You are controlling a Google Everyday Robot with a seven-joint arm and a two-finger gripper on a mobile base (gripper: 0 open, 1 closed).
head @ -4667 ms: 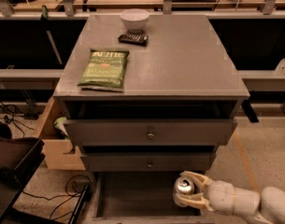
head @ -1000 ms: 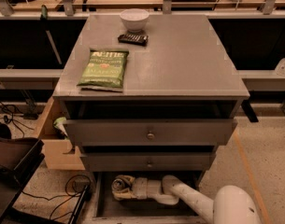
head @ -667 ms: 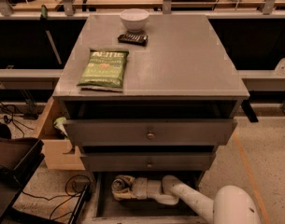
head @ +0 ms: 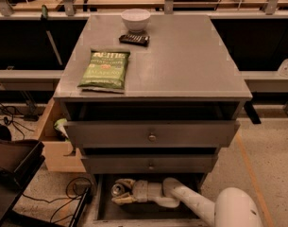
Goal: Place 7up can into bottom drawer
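Grey cabinet (head: 181,60) on a workshop floor, its bottom drawer (head: 104,208) pulled out; the 7up can (head: 118,189) is now low inside that drawer, toward its left, where seconds ago it was held out in front at the right; so delivery looks nearly done, with only the release to finish; the gripper (head: 121,192) is opening around the can, its fingers (head: 126,182) parted wide.

The green chip bag (head: 105,69), on the left of the cabinet (head: 181,56) top, carries a pale line of lettering across its upper end, but no word can be read. The 7up can (head: 117,189), at the gripper (head: 121,192) inside the cabinet's bottom drawer (head: 148,214), shows only its silver top, with no legible label.
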